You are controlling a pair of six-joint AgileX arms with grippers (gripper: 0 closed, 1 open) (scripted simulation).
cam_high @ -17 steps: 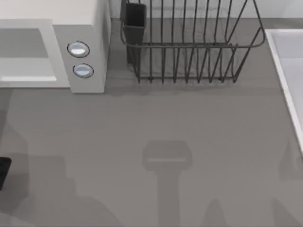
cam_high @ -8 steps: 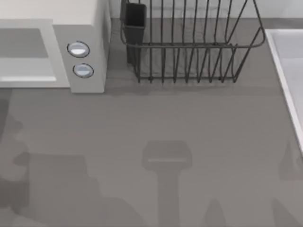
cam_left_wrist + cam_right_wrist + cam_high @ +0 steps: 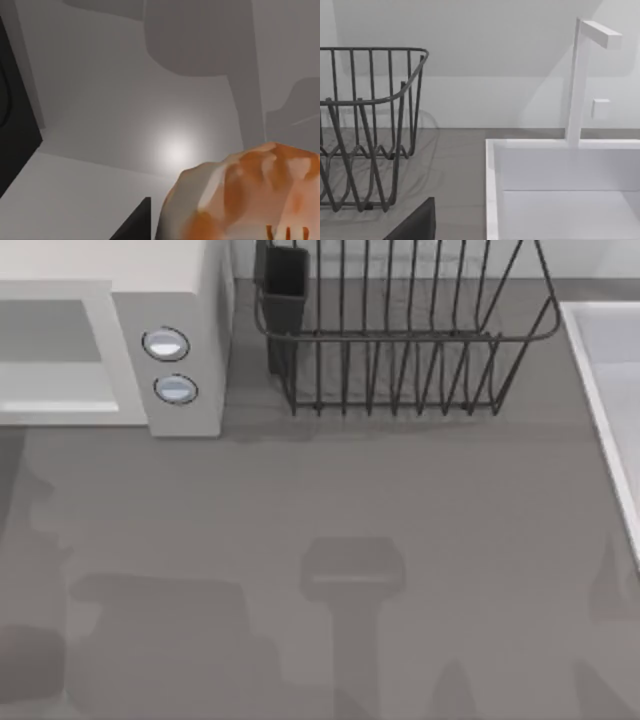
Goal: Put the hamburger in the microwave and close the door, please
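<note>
The hamburger (image 3: pixel 250 195), cream with orange patches, sits very close in the left wrist view, and my left gripper (image 3: pixel 150 220) is shut on it, with one dark finger (image 3: pixel 135 225) beside the bun. The white microwave (image 3: pixel 185 300) stands at the table's far left, its two dials (image 3: pixel 165 343) on the side panel and its grey cavity (image 3: pixel 50 330) showing. The door is out of view. Part of my right gripper (image 3: pixel 415 225) appears dark in the right wrist view, near the sink's corner.
A dark wire dish rack (image 3: pixel 400 340) stands at the back centre, right of the microwave. A white sink (image 3: pixel 610 390) with a white faucet (image 3: pixel 580 80) runs along the right edge. Arm shadows lie on the grey table (image 3: pixel 330 490).
The dark tip of my left arm at the top view's left edge has left the picture. Its shadow at the lower left has spread to the right.
</note>
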